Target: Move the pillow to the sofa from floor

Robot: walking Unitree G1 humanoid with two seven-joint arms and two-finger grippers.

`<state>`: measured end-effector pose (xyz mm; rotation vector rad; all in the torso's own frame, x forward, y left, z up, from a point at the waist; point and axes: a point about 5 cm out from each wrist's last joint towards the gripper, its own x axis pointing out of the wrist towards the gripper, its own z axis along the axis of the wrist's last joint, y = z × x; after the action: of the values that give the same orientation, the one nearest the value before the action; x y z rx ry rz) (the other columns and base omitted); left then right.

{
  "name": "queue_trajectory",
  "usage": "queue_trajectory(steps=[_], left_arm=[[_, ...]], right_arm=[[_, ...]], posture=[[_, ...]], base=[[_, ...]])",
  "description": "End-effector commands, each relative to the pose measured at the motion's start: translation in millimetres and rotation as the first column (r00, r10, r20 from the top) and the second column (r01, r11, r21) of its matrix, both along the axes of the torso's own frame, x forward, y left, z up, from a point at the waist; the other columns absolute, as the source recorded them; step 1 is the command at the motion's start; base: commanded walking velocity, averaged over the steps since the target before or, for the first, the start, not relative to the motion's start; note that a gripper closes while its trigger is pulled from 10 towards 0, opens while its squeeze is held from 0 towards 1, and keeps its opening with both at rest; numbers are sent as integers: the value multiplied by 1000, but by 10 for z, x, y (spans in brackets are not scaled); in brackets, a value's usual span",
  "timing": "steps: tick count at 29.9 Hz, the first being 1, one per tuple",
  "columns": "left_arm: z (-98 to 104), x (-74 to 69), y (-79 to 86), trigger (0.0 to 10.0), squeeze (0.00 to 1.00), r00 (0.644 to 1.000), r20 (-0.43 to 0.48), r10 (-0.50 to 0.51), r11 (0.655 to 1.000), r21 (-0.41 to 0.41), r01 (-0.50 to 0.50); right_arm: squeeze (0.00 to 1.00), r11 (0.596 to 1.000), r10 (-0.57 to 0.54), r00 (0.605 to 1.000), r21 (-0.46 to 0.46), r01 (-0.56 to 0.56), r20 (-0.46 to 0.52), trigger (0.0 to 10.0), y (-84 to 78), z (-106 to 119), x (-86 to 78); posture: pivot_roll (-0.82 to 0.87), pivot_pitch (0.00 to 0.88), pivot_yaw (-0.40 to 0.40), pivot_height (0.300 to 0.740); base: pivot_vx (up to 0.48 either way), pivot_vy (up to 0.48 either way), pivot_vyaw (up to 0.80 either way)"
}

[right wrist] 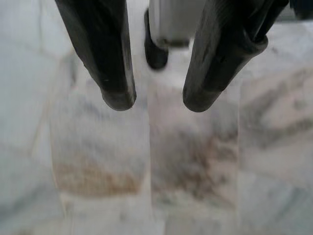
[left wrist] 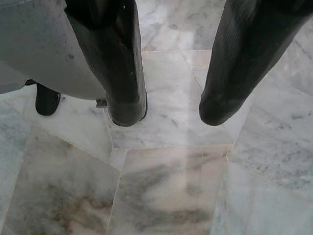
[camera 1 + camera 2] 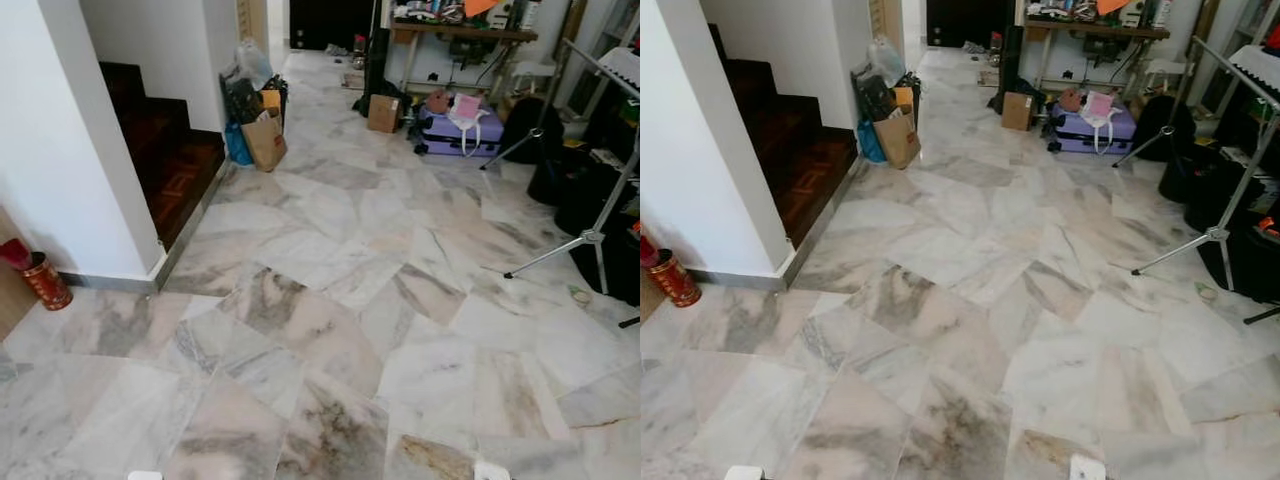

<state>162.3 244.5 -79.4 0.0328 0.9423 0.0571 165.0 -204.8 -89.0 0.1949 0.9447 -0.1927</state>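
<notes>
Marble floor stretches ahead of me, with no pillow or sofa in sight. My left gripper hangs above the marble tiles, its two black fingers apart and nothing between them. My right gripper also points down at the floor, open and empty, with a blurred view of my own foot beyond it.
A white wall corner and dark wooden stairs stand on the left, a red tin at the wall's foot. Bags, a cardboard box and a purple suitcase lie far ahead. A tripod stand and dark bags are at the right.
</notes>
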Motion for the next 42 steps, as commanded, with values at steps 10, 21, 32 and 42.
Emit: queue_trajectory(steps=[10,21,32,42], left_arm=[[80,88,133,10000,0,999,36,8,997,71,-11],[111,130,170,10000,0,999,46,8,997,80,-12],[3,-29,59,10000,0,1000,-6,4,999,55,-4],[-30,-123,90,10000,0,999,-42,2,998,61,1]], right_arm=[[0,998,-58,998,26,57,24,10000,56,11,44],[0,998,-47,999,33,47,-6,10000,134,-45,-65],[0,1000,17,999,4,-18,36,10000,98,-3,2],[0,999,34,999,20,-35,34,10000,137,-15,-16]], posture=[[70,19,14,740],[75,30,16,740],[79,42,-3,740],[66,33,10,740]], base=[[0,0,0],[0,0,0],[0,0,605],[0,0,800]])
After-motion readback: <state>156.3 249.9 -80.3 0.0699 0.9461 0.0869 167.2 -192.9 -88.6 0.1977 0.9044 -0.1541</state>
